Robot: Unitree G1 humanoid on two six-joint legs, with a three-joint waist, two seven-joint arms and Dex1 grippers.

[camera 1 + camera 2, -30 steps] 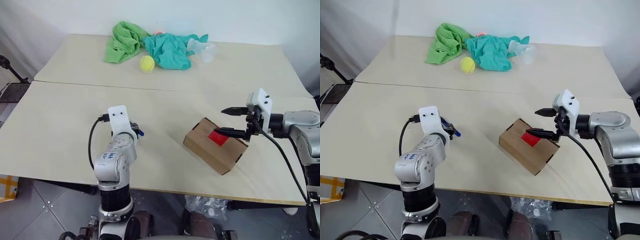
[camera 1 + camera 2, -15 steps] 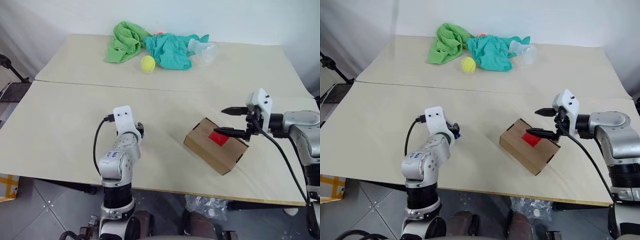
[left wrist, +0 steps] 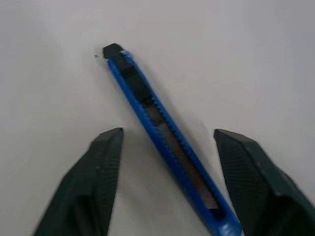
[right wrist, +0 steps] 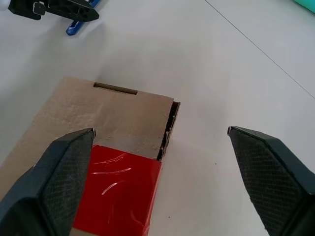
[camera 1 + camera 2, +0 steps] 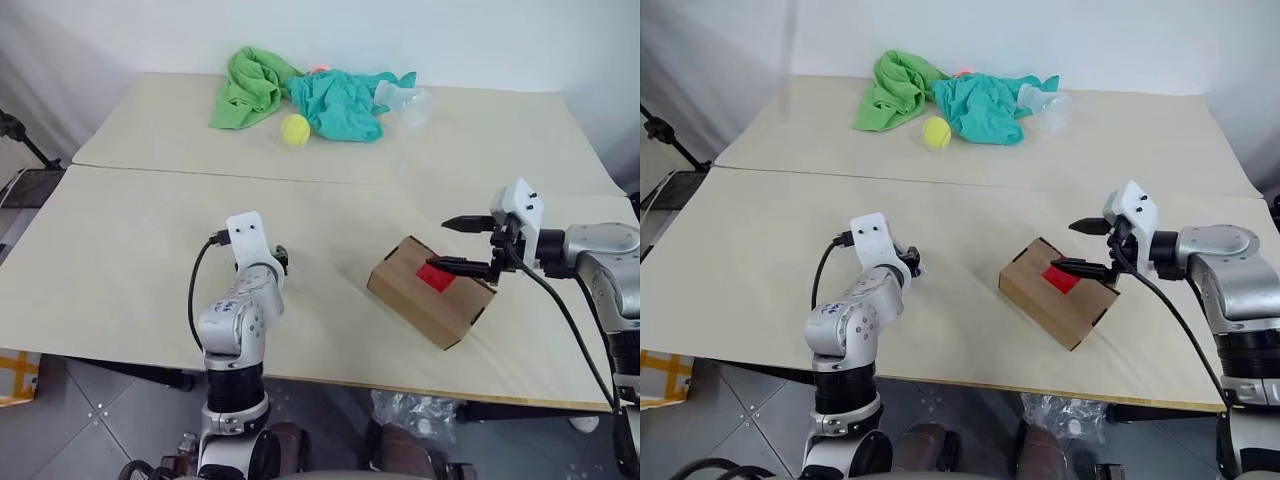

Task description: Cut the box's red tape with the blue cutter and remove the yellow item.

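Note:
The blue cutter lies flat on the table between the two fingers of my left gripper, which stands open with a gap on each side of it. In the left eye view that gripper sits low over the table, left of the box. The box lies closed, with the red tape across its flap seam. My right gripper hovers wide open just over the taped end, and the red tape shows beneath its fingers. The yellow item is in view.
At the table's far side lie a green cloth, a teal cloth, a tennis ball and a clear plastic cup. A seam runs across the table. The box lies close to the table's front edge.
My left wrist has turned a little over the cutter, whose blue tip no longer shows beside the gripper in the eye views. The right arm and box have not moved.

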